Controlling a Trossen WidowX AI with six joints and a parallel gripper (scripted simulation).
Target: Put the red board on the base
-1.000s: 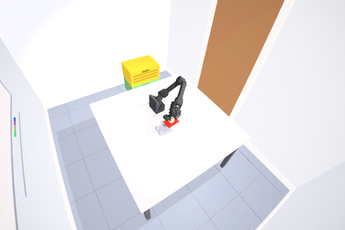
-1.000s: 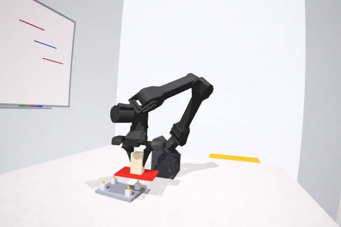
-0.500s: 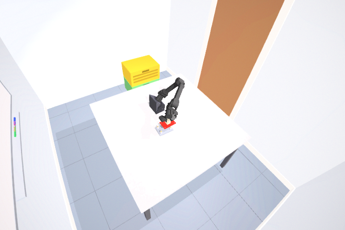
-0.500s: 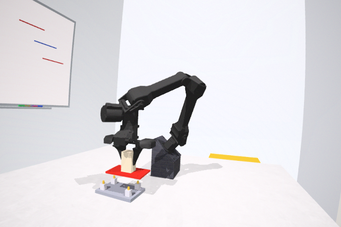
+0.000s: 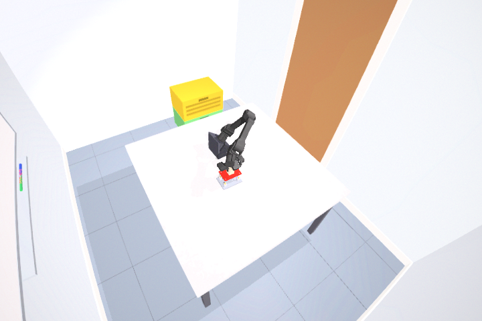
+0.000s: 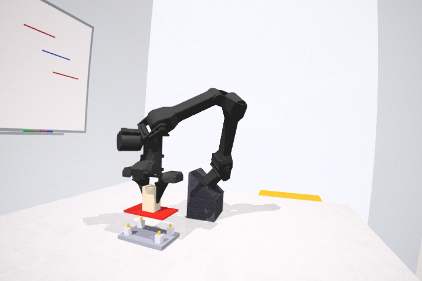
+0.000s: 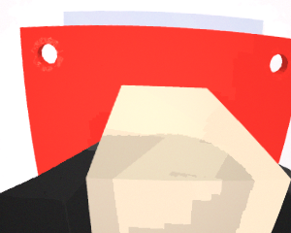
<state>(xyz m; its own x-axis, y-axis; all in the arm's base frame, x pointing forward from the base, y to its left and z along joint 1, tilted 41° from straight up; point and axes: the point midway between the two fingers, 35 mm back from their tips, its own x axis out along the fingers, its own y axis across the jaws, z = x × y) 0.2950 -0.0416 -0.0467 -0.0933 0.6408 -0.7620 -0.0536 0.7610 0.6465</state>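
Gripping the pale handle (image 5: 230, 171) (image 6: 149, 198) (image 7: 160, 114), the hand (image 5: 230, 168) (image 6: 150, 192) holds the seemingly stiff, light red board (image 5: 225, 176) (image 6: 164, 212) (image 7: 160, 58) beneath it, above the grey base (image 5: 230, 185) (image 6: 142, 241) (image 7: 160, 19); that square block looks the best place to grasp.

Around the grey base (image 5: 230, 185) (image 6: 142, 241): one red board (image 5: 225, 176) (image 6: 164, 212) (image 7: 150, 58) above it, four posts and four gold pins on it.
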